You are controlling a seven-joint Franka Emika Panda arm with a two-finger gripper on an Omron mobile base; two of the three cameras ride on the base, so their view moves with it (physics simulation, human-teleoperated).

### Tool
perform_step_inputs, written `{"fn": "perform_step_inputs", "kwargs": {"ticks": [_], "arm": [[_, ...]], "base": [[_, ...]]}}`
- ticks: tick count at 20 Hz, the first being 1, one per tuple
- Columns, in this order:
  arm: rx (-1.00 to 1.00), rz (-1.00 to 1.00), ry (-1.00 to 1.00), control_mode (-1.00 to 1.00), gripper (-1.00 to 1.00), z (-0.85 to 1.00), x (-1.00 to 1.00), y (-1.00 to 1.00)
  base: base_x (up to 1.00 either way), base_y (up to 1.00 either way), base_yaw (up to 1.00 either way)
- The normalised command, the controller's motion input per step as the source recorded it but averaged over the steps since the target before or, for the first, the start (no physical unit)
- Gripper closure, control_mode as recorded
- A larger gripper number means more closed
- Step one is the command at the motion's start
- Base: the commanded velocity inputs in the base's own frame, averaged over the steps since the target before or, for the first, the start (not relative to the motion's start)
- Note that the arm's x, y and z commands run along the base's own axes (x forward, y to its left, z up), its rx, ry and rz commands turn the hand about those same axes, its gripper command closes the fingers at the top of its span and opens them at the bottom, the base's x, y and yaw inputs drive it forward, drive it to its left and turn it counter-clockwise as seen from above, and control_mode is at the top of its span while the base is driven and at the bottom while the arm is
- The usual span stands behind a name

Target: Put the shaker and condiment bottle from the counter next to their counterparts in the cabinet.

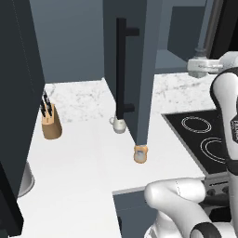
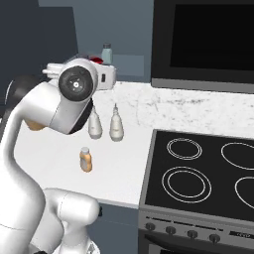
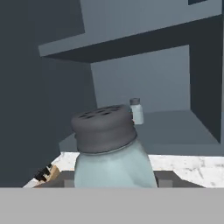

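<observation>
The shaker (image 3: 107, 151), a pale blue-grey jar with a dark grey perforated cap, fills the near part of the hand view, slightly tilted. My gripper (image 3: 116, 181) is shut on its body. The hand is raised in front of the open cabinet (image 3: 144, 74), at the level of its lower shelf. A matching shaker (image 3: 136, 111) stands upright farther back on that shelf. In the left base view the gripper (image 1: 195, 66) is high at the right, past the open cabinet door (image 1: 139, 56). The condiment bottle (image 1: 141, 154) (image 2: 86, 159) stands upright on the counter (image 1: 79, 158) below the door's corner.
A wooden knife block (image 1: 51, 122) sits at the counter's left. A white cup-like thing (image 1: 119, 124) stands behind the door's black bar handle (image 1: 121, 69). Two white bottles (image 2: 105, 125) stand near the wall. A black cooktop (image 2: 198, 173) lies to the right, under a black oven front (image 2: 203, 39).
</observation>
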Motion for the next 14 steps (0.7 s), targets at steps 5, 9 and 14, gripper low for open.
{"fn": "perform_step_inputs", "kwargs": {"ticks": [5,9,14], "arm": [[0.00,-0.24,0.06,-1.00,1.00,0.00,0.39,0.04],[0.07,0.02,0.13,-1.00,1.00,-0.25,0.30,-0.01],[0.13,-0.03,-0.02,-1.00,1.00,0.00,0.31,-0.12]], "base": [[0.00,0.00,0.00],[0.00,0.00,0.00],[0.00,0.00,0.00]]}}
